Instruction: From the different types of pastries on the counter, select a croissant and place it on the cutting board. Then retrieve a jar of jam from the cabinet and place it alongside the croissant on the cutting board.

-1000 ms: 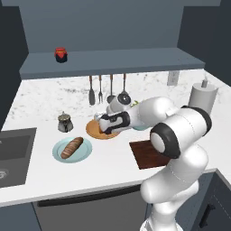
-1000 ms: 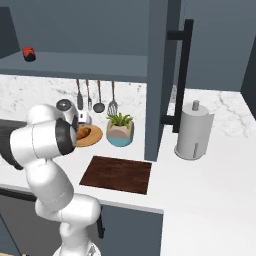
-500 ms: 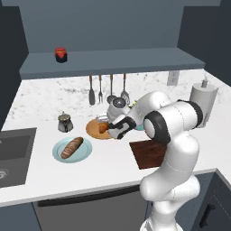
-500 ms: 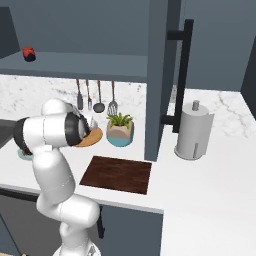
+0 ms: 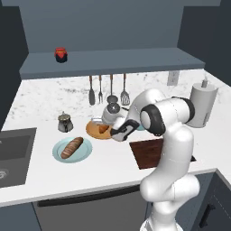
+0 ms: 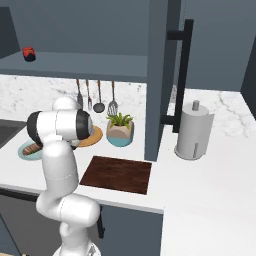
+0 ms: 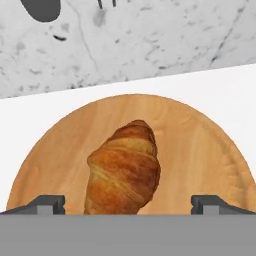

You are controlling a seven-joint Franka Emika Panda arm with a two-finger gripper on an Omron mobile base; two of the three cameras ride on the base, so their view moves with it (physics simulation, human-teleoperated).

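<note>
The gripper (image 7: pixel 128 204) is held with its fingers (image 7: pixel 46 204) spread wide, one to each side of the croissant (image 7: pixel 125 167) — no contact with the pastry can be made out. The croissant is seen lying on the round wooden plate (image 7: pixel 200 150), which rests on the counter (image 5: pixel 113 160). Just beside the plate, the cutting board (image 6: pixel 117 173) is seen bare. A longer loaf (image 5: pixel 71 147) is laid on a blue plate (image 5: pixel 83 155) nearby. The jar of jam (image 5: pixel 61 54) is kept up on the cabinet (image 5: pixel 117 61) shelf — well apart from the arm.
</note>
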